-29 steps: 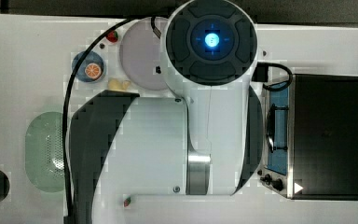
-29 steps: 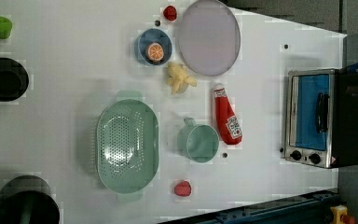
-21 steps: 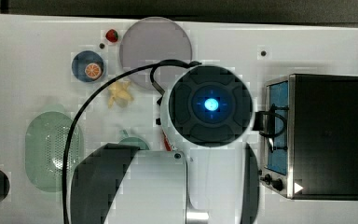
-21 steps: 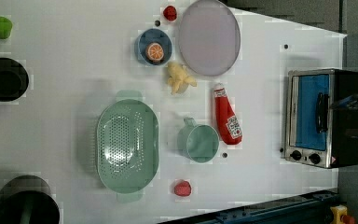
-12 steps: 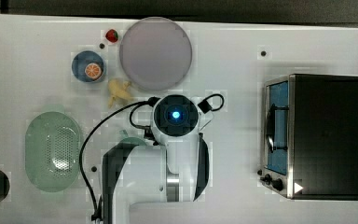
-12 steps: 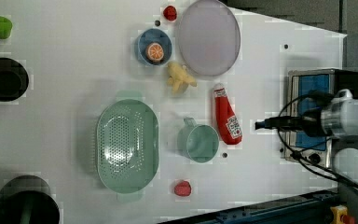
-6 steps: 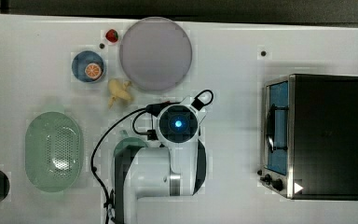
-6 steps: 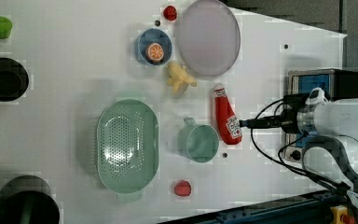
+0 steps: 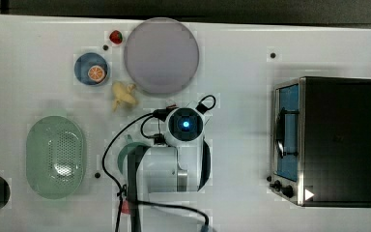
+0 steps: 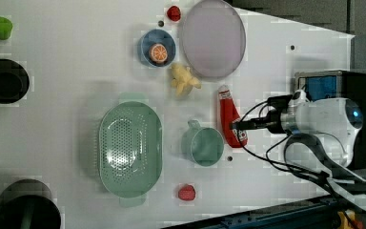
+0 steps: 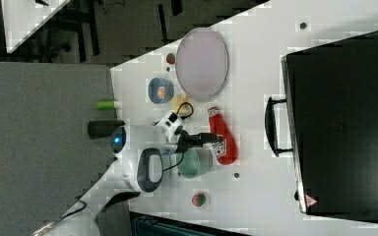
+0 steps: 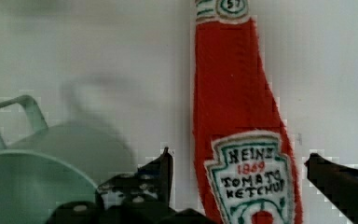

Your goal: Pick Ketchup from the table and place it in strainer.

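The worktop point(image 10: 76, 86) was white and crowded: in the left view a teal cup point(image 10: 204, 145) stood just beside the ketchup bottle point(image 10: 229, 121), on the left view's left of it, with its handle pointing toward a yellow lump point(image 10: 183, 80) near the big greyish plate point(image 10: 213, 38). A blue dish holding an orange slice point(image 10: 157, 47) sat next to the plate, one strawberry point(image 10: 173, 13) lay by the plate's rim and another point(image 10: 187, 192) lay below the cup. A toaster oven point(image 9: 335, 140) stood well apart at the top view's right. The pale green strainer point(image 10: 130, 149) rested on the far side of the cup from the bottle, so the cup stood between the two. In the top view the arm covered the bottle almost wholly and hid much of the cup. In the wrist view the bottle's base was cut off by the edge. The bottle lay flat on the worktop, red, tapering to a white cap, with a white-bordered label reading tomato ketchup. The gripper point(image 12: 237, 175) was spread wide, one finger point(image 12: 161, 172) on the cup's side of the bottle and the other on the opposite side, both clear of it; they did not reach the worktop.
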`<state>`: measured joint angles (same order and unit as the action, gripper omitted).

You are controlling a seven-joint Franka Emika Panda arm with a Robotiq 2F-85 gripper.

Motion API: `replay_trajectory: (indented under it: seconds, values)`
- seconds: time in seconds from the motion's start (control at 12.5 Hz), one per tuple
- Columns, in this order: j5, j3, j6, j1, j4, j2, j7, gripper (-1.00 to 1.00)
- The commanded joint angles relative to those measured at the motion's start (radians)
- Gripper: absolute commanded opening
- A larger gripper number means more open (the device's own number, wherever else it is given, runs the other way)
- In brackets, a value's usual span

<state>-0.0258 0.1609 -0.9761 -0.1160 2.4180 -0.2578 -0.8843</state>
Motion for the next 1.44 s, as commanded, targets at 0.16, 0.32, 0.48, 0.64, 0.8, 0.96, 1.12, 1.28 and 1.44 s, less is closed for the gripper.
replay_trajectory:
  seconds: [0.16, 0.32, 0.48, 0.64, 0.8, 0.96, 1.12, 1.28, 1.44]
  values:
    - [0.000, -0.013, -0.071, 0.005, 0.003, -0.058, -0.050, 1.00]
    - [0.000, -0.015, -0.113, 0.005, 0.005, -0.088, -0.050, 0.91]
    - [0.000, -0.013, -0.116, 0.007, 0.007, -0.098, -0.050, 0.43]
    - [0.000, -0.014, -0.117, 0.006, 0.003, -0.076, -0.050, 0.24]
    - [0.000, -0.014, -0.093, 0.005, 0.004, -0.017, -0.050, 0.24]
    - [-0.001, -0.014, -0.002, 0.004, 0.002, 0.078, -0.050, 0.24]
    - [-0.002, -0.010, 0.133, 0.005, -0.003, 0.196, -0.050, 0.24]
    - [-0.002, -0.002, 0.248, 0.010, -0.010, 0.316, -0.047, 0.24]
    - [-0.004, 0.022, 0.341, 0.019, -0.023, 0.416, -0.028, 0.24]
